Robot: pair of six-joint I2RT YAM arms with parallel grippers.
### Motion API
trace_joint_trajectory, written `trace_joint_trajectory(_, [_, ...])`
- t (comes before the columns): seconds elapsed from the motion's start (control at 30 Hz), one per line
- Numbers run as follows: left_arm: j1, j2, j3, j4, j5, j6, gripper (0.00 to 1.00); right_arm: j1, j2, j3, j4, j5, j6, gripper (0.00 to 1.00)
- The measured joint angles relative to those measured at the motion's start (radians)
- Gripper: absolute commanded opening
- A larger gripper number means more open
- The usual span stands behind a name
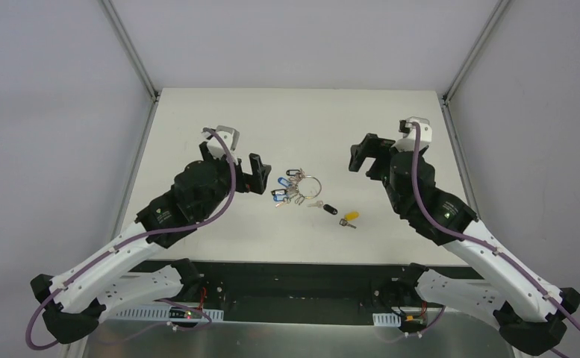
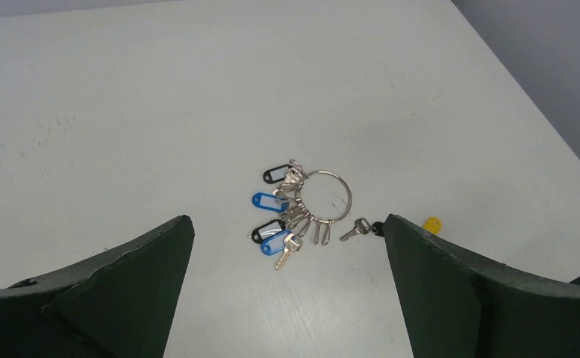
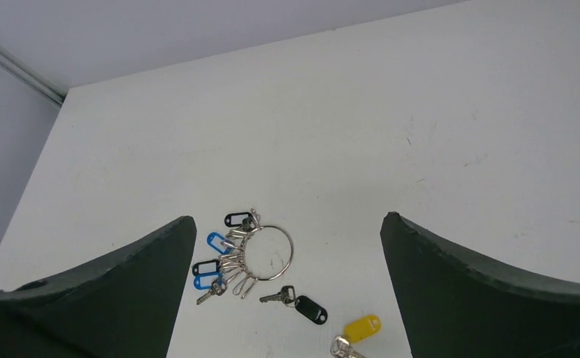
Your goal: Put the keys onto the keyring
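The keyring [image 1: 308, 182] is a thin silver wire loop lying flat mid-table, with blue and black tags [image 1: 283, 188] and a small silver key bunched on its left side. Two loose keys lie just to its right: one with a black tag [image 1: 325, 206], one with a yellow tag [image 1: 348, 217]. My left gripper [image 1: 259, 175] hovers open left of the ring, and my right gripper [image 1: 360, 158] hovers open to the upper right. The left wrist view shows the keyring [image 2: 330, 195] and the black-tagged key [image 2: 359, 228] between the open fingers. The right wrist view shows the keyring [image 3: 269, 252], black-tagged key [image 3: 301, 303] and yellow-tagged key [image 3: 362, 328].
The white table [image 1: 301, 119] is bounded by grey walls with metal rails at the back corners. Both arm bases sit at the near edge, beside a dark strip with cabling.
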Motion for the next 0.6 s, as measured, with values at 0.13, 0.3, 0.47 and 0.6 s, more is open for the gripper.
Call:
trace_joint_trajectory(0.13, [0.0,0.045,-0.019,-0.017,0.005,-0.003,1.0,0.0,-0.029,-0.057,0.052,-0.035,0.013,0.99])
trace_joint_trajectory(0.3, [0.0,0.068,-0.045,-0.029,0.016,-0.011,1.0,0.0,-0.031,-0.092,0.047,-0.203,-0.014,0.99])
trace_joint_trajectory(0.47, [0.0,0.127,-0.047,-0.025,0.026,-0.026,1.0,0.005,0.06,-0.056,0.032,-0.284,0.01,0.99])
trace_joint_trajectory(0.6, [0.0,0.154,-0.09,-0.021,0.023,-0.033,1.0,0.01,0.147,-0.055,0.026,-0.277,0.067,0.99])
